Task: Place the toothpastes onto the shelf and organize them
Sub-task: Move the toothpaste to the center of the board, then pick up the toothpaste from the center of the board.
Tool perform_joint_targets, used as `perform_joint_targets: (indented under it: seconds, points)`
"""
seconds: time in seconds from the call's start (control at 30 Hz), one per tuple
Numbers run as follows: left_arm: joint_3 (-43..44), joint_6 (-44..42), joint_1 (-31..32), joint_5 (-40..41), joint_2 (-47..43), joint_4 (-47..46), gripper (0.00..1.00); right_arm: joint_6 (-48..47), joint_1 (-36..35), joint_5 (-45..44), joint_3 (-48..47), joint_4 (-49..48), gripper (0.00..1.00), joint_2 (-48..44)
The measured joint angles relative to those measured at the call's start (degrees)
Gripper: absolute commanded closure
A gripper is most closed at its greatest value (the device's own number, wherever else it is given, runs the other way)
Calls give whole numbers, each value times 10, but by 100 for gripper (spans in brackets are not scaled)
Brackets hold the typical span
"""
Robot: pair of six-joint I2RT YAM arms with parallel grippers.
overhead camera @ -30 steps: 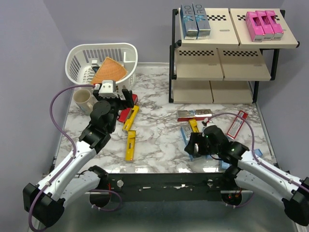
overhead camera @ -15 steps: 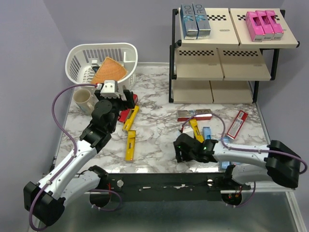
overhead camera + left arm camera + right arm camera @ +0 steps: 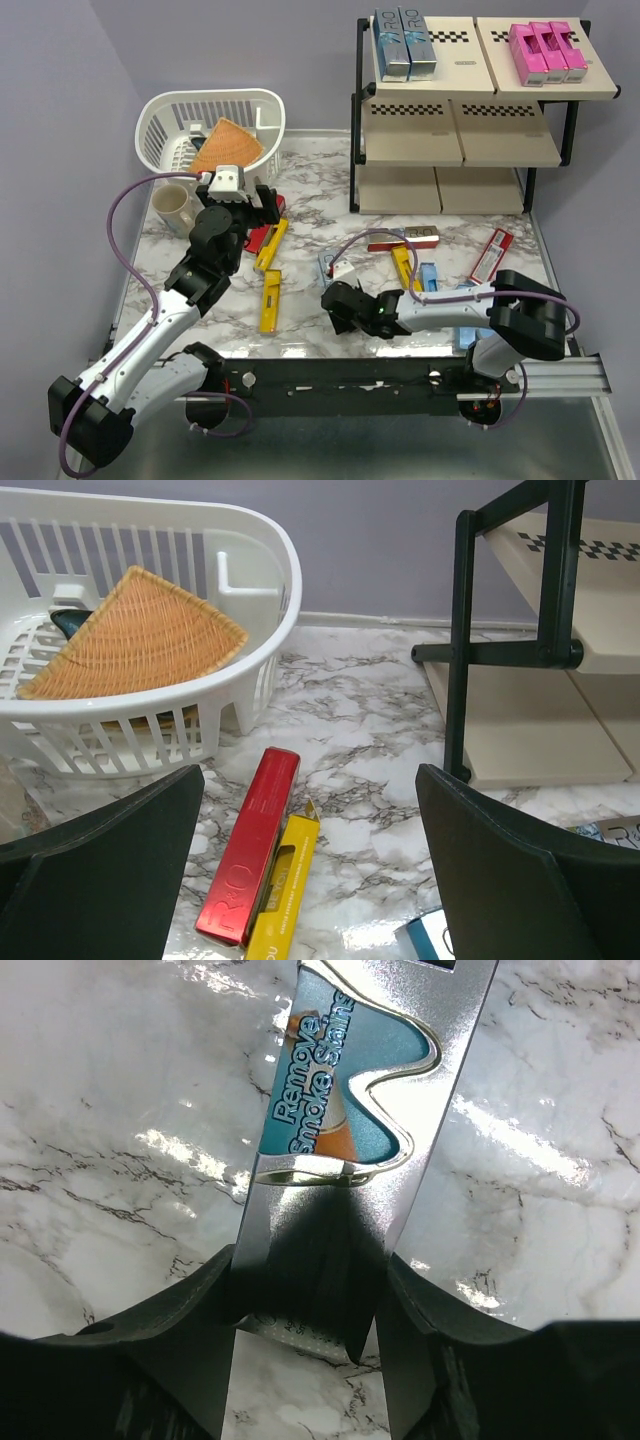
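The right arm has swung left across the marble surface (image 3: 330, 190), away from the loose cartons it hung over a second ago, and its fingers have narrowed from wide open. The right gripper (image 3: 342, 304) now sits low over a silver-blue carton (image 3: 370, 1080) lying flat near the front middle of the surface. In the right wrist view each finger presses against one long edge of the carton near its end. Gripping across the narrow width looks like the sensible hold for such a slim box, since it leaves the length free to slide onto a tier.

The left gripper (image 3: 310, 770) hangs wide open and holds nothing. It hovers above a red carton (image 3: 250, 850) and a yellow carton (image 3: 285, 890) just in front of the white basket (image 3: 210, 95), probably waiting its turn.

The shelf (image 3: 500, 140) stands at the far right. Its top tier carries two silver-blue cartons (image 3: 405, 45) and three pink cartons (image 3: 547, 50), sorted by colour, so this one likely belongs with the silver pair.
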State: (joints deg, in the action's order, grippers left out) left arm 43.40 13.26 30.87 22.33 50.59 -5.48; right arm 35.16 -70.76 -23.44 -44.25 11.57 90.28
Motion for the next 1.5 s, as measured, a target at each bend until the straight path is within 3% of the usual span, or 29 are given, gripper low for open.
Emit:
perform_joint_targets:
  seconds: [0.27,0.53,0.87,1.07,1.3,1.5]
  points:
    - [0,0,0,0,0,0,1,-21,-5,-16,102,-146,26,-51]
    - [0,0,0,0,7,0,1,-19,-6,-49,164,-270,30,-60]
    - [0,0,0,0,19,0,1,84,-18,-164,162,-228,34,-50]
    - [0,0,0,-1,23,0,1,96,-51,-213,161,-217,35,-39]
    - [0,1,0,-1,26,0,1,89,-81,-264,141,-200,48,-5]
    - [0,1,0,-1,26,0,1,91,-87,-243,148,-127,58,-59]
